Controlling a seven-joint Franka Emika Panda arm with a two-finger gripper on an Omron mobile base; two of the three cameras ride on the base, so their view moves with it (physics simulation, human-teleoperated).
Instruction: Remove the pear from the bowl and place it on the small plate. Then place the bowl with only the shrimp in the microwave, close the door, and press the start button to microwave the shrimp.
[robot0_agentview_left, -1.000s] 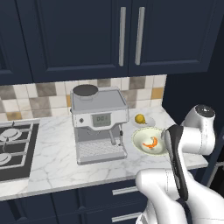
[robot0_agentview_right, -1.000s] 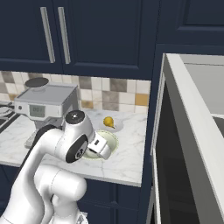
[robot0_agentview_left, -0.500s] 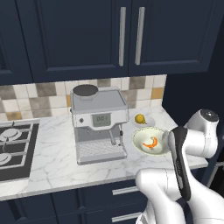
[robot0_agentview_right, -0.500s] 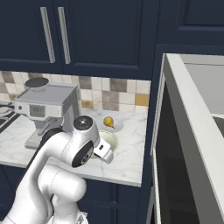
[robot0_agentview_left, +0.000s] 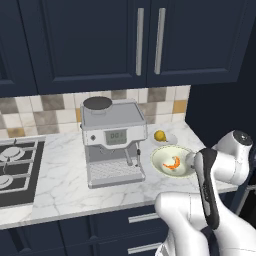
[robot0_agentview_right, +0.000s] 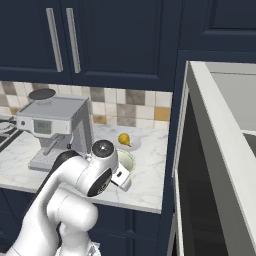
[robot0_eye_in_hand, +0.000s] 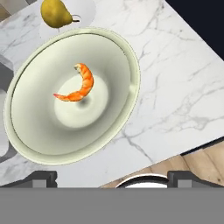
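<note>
We find the pear (robot0_eye_in_hand: 55, 13), smooth, yellow and rounded with a short stem, resting on the small plate (robot0_eye_in_hand: 89, 9), a flat white saucer just behind the bowl (robot0_eye_in_hand: 116, 57) on the counter (robot0_eye_in_hand: 175, 78). The bowl is wide, shallow and pale cream-green with a lighter rim, and it holds the shrimp (robot0_eye_in_hand: 78, 85) alone, a curled orange piece lying near its centre. From the left base camera the pear (robot0_agentview_left: 159, 136) sits on the plate (robot0_agentview_left: 171, 138) toward the tiled wall (robot0_agentview_left: 50, 107), with the bowl (robot0_agentview_left: 161, 156) in front of it and the shrimp (robot0_agentview_left: 172, 163) inside. The arm rises in glossy white segments with dark joints, folded over the counter's front edge, the hand poised above the bowl's near rim and looking down into it. The gripper (robot0_eye_in_hand: 112, 177) stands spread wide, its two dark fingertips (robot0_eye_in_hand: 40, 178) apart and holding nothing. The counter is white marble with grey veining. A boxy silver coffee machine (robot0_agentview_left: 113, 141) stands just left of the bowl, with a black stove (robot0_agentview_left: 17, 170) beyond it. To the right stands the microwave (robot0_agentview_right: 220, 165), white-framed.
</note>
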